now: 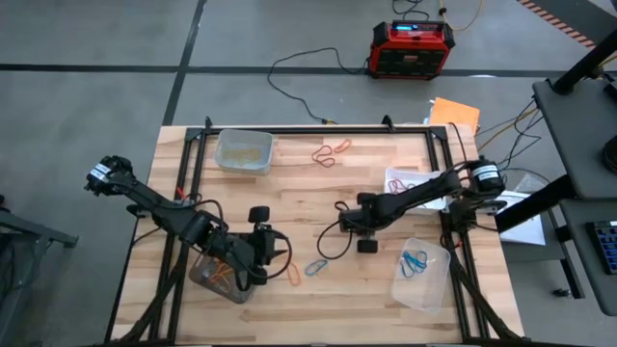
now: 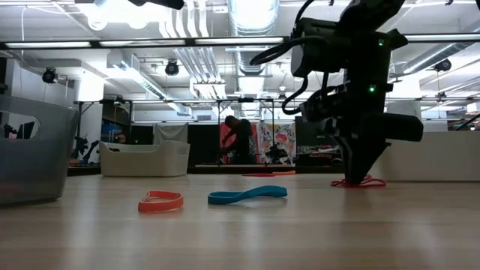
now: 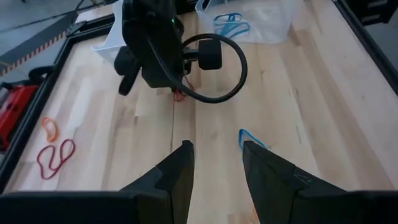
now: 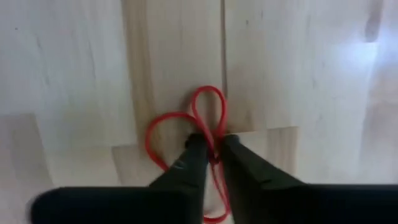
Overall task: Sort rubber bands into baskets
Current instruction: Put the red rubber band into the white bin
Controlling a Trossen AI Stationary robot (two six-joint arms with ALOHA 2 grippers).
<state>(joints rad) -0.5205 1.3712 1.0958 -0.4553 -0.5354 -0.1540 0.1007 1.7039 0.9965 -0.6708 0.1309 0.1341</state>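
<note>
My right gripper (image 1: 359,226) points down at mid-table, shut on a red rubber band (image 4: 186,121) that lies on the wood; it also shows in the low view (image 2: 358,182). My left gripper (image 3: 216,152) is open and empty, above the table beside the smoky grey-brown tub (image 1: 214,277), with a blue band (image 3: 250,138) lying just ahead of its fingers. An orange band (image 1: 294,276) and the blue band (image 1: 316,267) lie on the table between the arms. Another red band and another orange one lie at the far edge. My right gripper pinches the red band where its strands cross (image 4: 212,155) between its two fingertips. The fingers come from above, pointing down. The band lies flat on the table, with its loops (image 4: 208,102) spread out beyond the fingertips.
A clear tub with yellow bands (image 1: 243,151) stands far left. A white tub (image 1: 403,179) sits under my right arm. A clear tub with blue bands (image 1: 421,275) stands near right. A red-and-black box (image 1: 412,48) stands on the floor beyond the table.
</note>
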